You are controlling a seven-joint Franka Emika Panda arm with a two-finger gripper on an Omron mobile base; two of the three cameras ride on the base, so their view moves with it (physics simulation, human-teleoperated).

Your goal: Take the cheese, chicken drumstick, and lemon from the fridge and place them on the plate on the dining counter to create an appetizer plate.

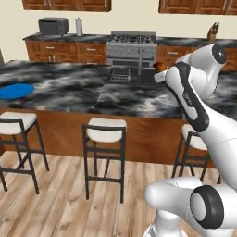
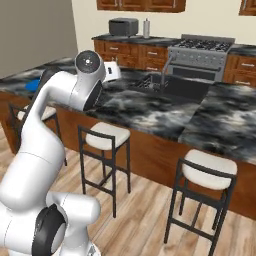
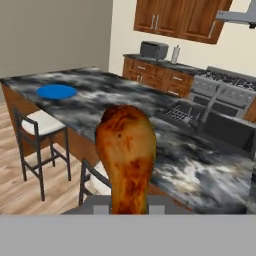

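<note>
The drumstick (image 3: pixel 125 155) is pinched in the gripper (image 3: pixel 129 207), fat end up and away from the hand, the thin bone end down between the jaws; in the left base view a bit of its reddish-brown shows at the hand over the counter (image 1: pixel 139 95) beside the sink (image 1: pixel 121 75). The jaws are pressed tight on the narrow end, so the heavy end stands out beyond the grip. I judge it a light, stiff piece with a glossy, likely slippery skin, not fragile, but apt to pivot or slide in a pinch so far from its bulk; a hold nearer the thick part, across the meat, would carry it more steadily, and the move calls for a gentle swing. The plate (image 1: pixel 16 90) lies bare near the counter's far left end, close to the front edge above the stools (image 1: pixel 104 152), well apart from the hand. No brand, label or writing can be read on anything, nor on the toaster (image 1: pixel 53 25) at the wall
</note>
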